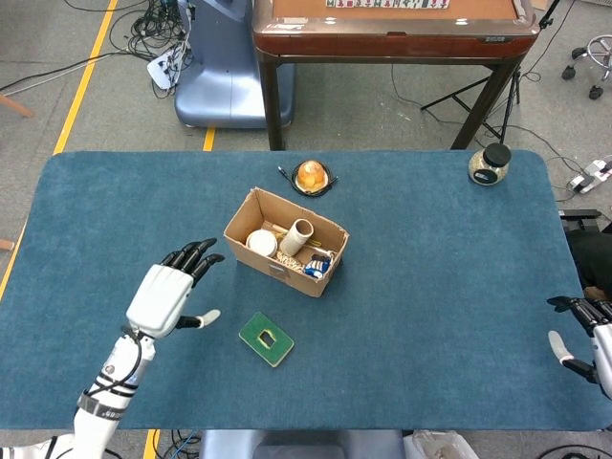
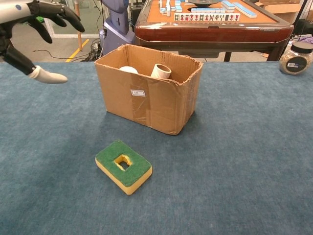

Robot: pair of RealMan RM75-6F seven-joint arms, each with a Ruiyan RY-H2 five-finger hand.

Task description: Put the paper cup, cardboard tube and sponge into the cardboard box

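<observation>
A blue felt-covered table (image 1: 430,316) was seen on a grey floor marked with a yellow line (image 1: 81,81); behind it stood a dark red wooden mahjong table (image 1: 397,33) carrying tiles, and a blue-grey machine base (image 1: 220,67) with loose cables beside it.

The left hand (image 1: 164,295) was held above the felt, well apart from the box on its left side, palm down, fingers spread and holding nothing; in the chest view it (image 2: 34,29) appeared at the upper left edge. The right hand (image 1: 585,330) was seen only partly at the right edge of the head view, off the table corner; whether it was spread or curled could not be told.

One open brown cardboard box (image 1: 285,242) stood near the table's middle; inside it one white paper cup (image 1: 261,241) and one pale cardboard tube (image 1: 299,232), leaning at a slant, were seen side by side, with small items too blurred to name. One green-topped yellow rectangular sponge with a central hole (image 1: 267,338) lay flat on the felt, near the box and outside it. One orange round object ringed by a coiled black cable sat just behind the box; one glass jar with a black lid (image 1: 491,164) stood near the far right corner.
</observation>
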